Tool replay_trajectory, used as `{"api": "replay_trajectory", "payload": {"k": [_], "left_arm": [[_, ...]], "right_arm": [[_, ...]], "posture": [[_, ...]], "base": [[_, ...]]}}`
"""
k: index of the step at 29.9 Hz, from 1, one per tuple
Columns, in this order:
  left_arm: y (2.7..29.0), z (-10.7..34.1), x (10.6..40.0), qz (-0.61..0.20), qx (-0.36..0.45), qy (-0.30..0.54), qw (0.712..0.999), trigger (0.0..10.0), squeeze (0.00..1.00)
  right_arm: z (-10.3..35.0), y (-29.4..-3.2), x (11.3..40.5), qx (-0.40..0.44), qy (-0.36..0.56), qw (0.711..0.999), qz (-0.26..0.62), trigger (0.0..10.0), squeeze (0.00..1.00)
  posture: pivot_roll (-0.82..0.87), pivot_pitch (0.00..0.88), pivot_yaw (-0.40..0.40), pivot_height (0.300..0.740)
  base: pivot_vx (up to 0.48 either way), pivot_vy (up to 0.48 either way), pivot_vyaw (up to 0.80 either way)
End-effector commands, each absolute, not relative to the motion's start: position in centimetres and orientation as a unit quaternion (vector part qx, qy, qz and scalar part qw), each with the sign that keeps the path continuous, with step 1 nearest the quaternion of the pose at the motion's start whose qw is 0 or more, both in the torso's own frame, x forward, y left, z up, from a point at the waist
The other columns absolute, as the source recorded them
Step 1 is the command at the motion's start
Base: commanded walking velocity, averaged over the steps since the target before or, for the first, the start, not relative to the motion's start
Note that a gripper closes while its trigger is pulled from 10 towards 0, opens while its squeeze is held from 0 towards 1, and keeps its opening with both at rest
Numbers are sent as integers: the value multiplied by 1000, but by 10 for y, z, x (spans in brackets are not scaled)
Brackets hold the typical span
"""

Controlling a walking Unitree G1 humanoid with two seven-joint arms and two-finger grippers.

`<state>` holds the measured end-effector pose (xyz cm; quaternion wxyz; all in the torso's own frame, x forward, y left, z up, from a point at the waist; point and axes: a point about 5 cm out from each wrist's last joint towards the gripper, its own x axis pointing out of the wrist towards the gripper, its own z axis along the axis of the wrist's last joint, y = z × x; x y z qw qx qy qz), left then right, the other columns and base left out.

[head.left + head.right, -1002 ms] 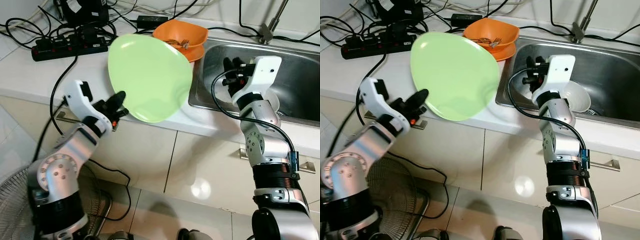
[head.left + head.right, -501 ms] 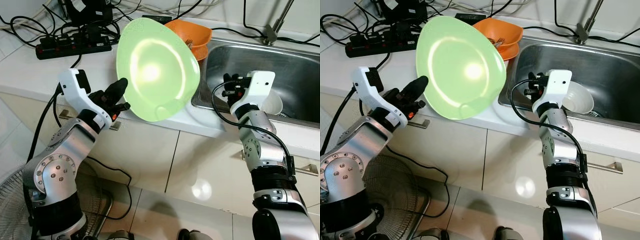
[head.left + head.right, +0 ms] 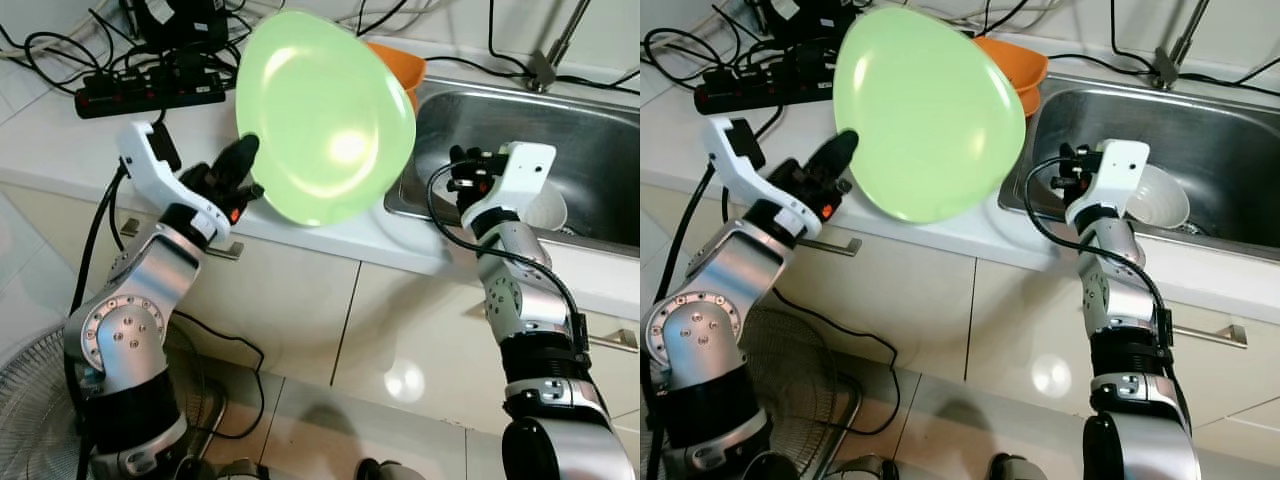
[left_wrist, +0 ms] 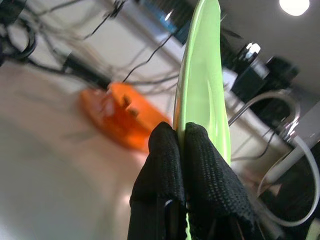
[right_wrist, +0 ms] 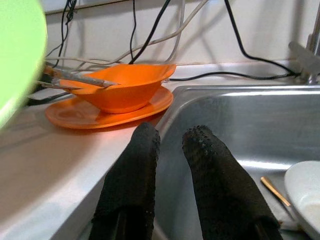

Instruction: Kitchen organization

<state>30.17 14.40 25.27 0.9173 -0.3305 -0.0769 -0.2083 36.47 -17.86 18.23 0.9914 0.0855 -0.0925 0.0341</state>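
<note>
A large light-green plate (image 3: pixel 325 115) is held up on edge above the white counter (image 3: pixel 60 130). My left gripper (image 3: pixel 240 175) is shut on its lower left rim, and the left wrist view shows both black fingers (image 4: pixel 165 155) pinching the plate's edge (image 4: pixel 200 75). Behind the plate, an orange bowl (image 5: pixel 120 85) holding a metal utensil (image 5: pixel 75 77) sits on an orange plate (image 5: pixel 90 112). My right gripper (image 3: pixel 462 170) hovers at the sink's left rim, open, with nothing between its fingers.
The steel sink (image 3: pixel 590 130) holds a white bowl (image 3: pixel 1165 195) and a utensil (image 5: pixel 272 190). A faucet (image 3: pixel 550 60) stands behind it. A black power strip (image 3: pixel 150 90) and several cables lie at the back left of the counter. A fan (image 3: pixel 30 400) stands on the floor at left.
My left arm has raised the green plate and carried it back toward the orange dishes, which it now mostly hides. The right gripper has stayed by the sink rim.
</note>
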Motion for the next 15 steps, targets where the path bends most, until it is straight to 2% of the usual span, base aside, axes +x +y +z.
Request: {"api": "replay_trajectory", "payload": {"k": [1, 2, 3, 4, 5, 15], "left_arm": [[140, 265, 303, -224, -343, -109, 906, 10000, 0], [140, 265, 303, -224, -343, -109, 906, 10000, 0], [139, 267, 306, -223, -354, -117, 901, 10000, 0], [138, 268, 307, -223, -357, -119, 899, 10000, 0], [137, 269, 309, -226, -359, -119, 898, 10000, 0], [131, 276, 317, -239, -366, -132, 889, 10000, 0]], "right_arm": [[190, -179, 366, 101, -105, 989, 38, 10000, 0], [190, -179, 366, 101, -105, 989, 38, 10000, 0], [194, -177, 366, 108, -112, 987, 45, 10000, 765], [195, -177, 366, 117, -114, 986, 46, 10000, 765], [197, -177, 367, 131, -115, 983, 48, 10000, 1000], [205, -172, 367, 250, -116, 957, 91, 10000, 1000]], "posture": [[19, 72, -12, 732], [19, 72, -12, 732], [16, 70, -8, 732], [15, 66, -8, 732], [15, 66, -8, 732], [5, 48, 3, 732]], "base": [[0, 0, 0], [0, 0, 0], [0, 0, 0], [0, 0, 0], [0, 0, 0], [0, 0, 0]]}}
